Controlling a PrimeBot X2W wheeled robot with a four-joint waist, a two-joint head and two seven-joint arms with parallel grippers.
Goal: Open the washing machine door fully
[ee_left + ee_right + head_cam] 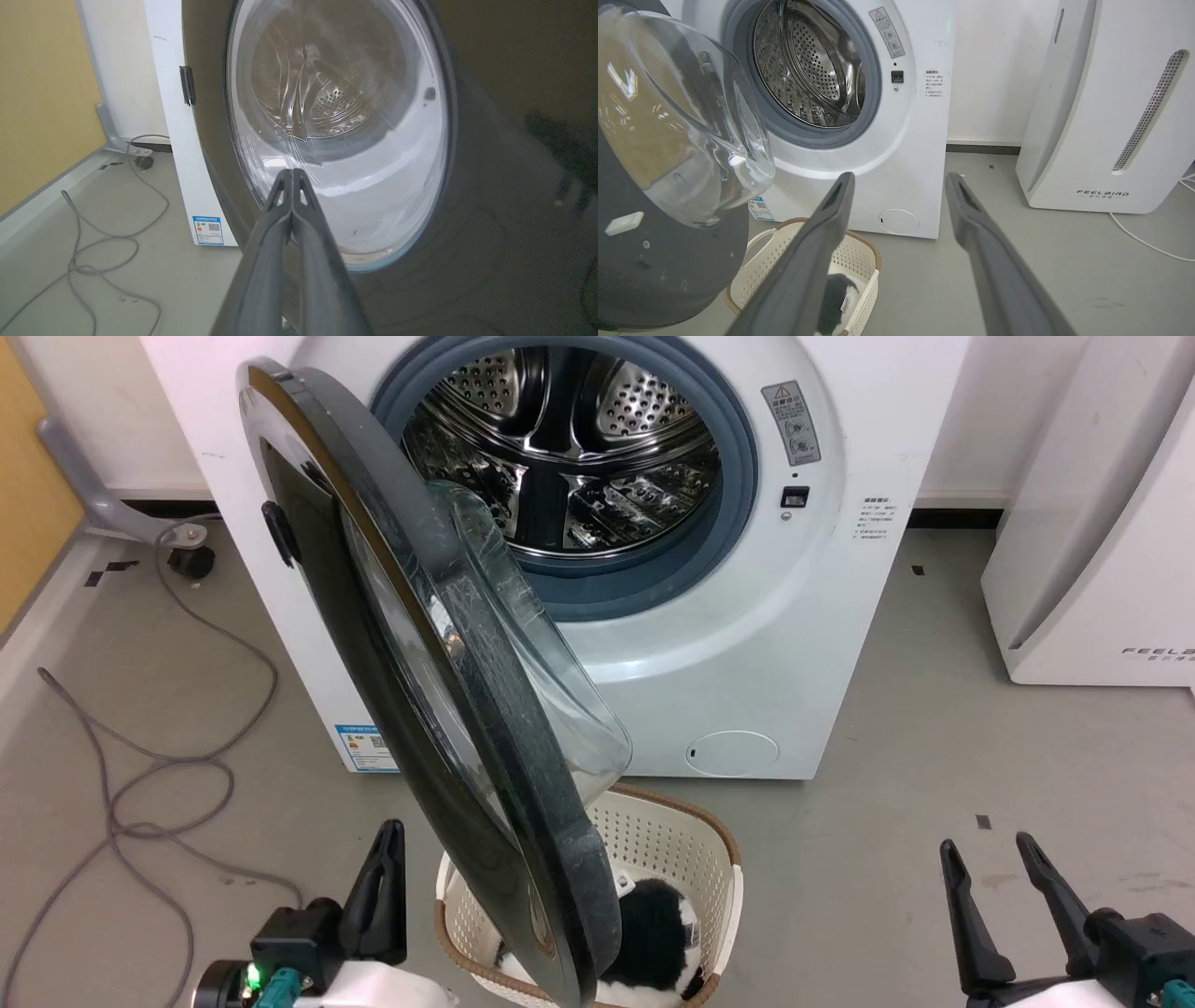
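The white washing machine (747, 644) stands ahead with its steel drum (569, 439) exposed. Its round black door (411, 644) is swung out about halfway on the left hinge, edge-on to the head view, clear glass bowl (541, 644) facing the drum. My left gripper (387, 840) is shut with nothing in it, low at the left, on the door's outer side and apart from it. In the left wrist view the left gripper (292, 171) points at the door's outer face (490, 186). My right gripper (990, 854) is open at lower right. In the right wrist view the right gripper (899, 179) aims at the machine's front (906, 154), door (663, 261) at left.
A cream laundry basket (681, 840) with a black-and-white item inside sits on the floor under the door's free edge. A grey cable (168, 775) loops over the floor at left. A slanted white appliance (1092, 523) stands at right. Open grey floor lies between it and the basket.
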